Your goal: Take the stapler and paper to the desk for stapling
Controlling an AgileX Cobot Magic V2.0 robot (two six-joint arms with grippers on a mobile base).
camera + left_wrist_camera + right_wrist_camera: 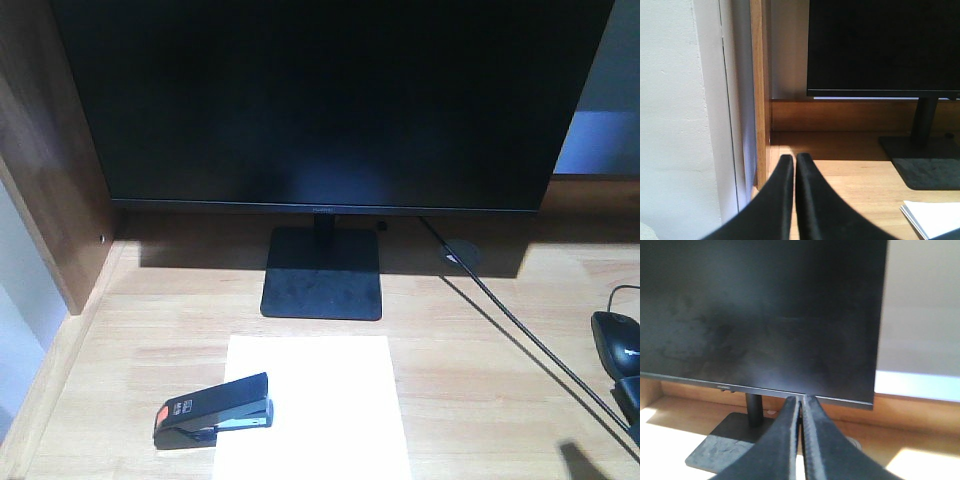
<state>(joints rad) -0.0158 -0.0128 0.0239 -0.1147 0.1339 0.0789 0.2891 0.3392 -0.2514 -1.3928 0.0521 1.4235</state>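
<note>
One stapler [213, 410] seemingly overlapping paper [315, 405].

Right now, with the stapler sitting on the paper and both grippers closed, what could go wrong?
1. The stapler grips only the left edge of the paper, partly over bare desk; a press might shift the sheet.
2. The left gripper and right gripper are both shut and empty, well back from the monitor; a long forward move might hit it.
3. The cable and mouse lie on the right, and might snag an arm.
</note>
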